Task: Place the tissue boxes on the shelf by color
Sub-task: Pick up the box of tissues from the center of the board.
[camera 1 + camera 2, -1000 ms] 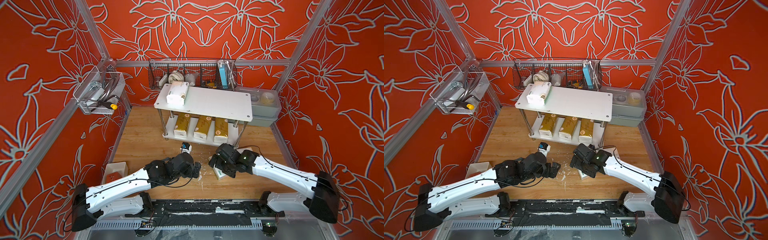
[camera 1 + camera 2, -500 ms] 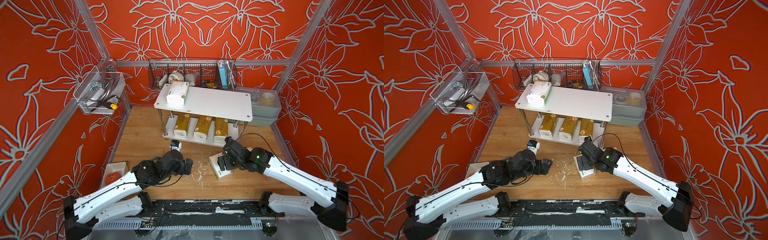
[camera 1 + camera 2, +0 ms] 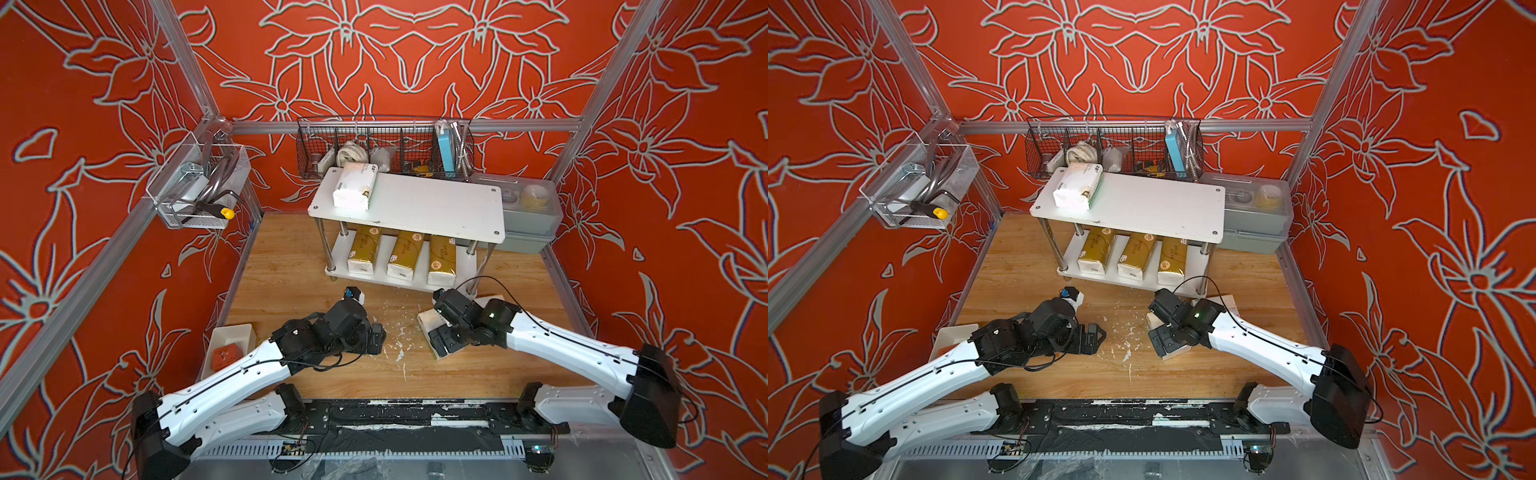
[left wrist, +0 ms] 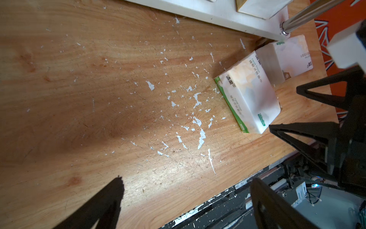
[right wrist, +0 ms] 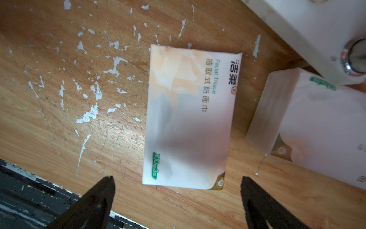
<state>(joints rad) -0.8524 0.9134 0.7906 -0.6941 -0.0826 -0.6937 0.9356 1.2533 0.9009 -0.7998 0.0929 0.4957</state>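
Right wrist view pretty much tells the story: the right tool is spread wide with nothing in it, hanging over one end of a white pack that lies flat on the tabletop. A second white pack sits just beside it, right up by a corner of the shelf. The left tool is wide open and empty too, off to the side over bare wood.

In both top views the three gold packs are lined up on the lower board and a third white pack is on the top board. So I'd guess the two on the tabletop belong up there next to it.

Handling-wise it looks like a light, squishy brick in slick plastic film. I'd pinch it across the short width around the middle, jaws on the long sides. Firm enough that the film doesn't slide, not so hard it buckles. Grabbing it by an end would probably let it sag.
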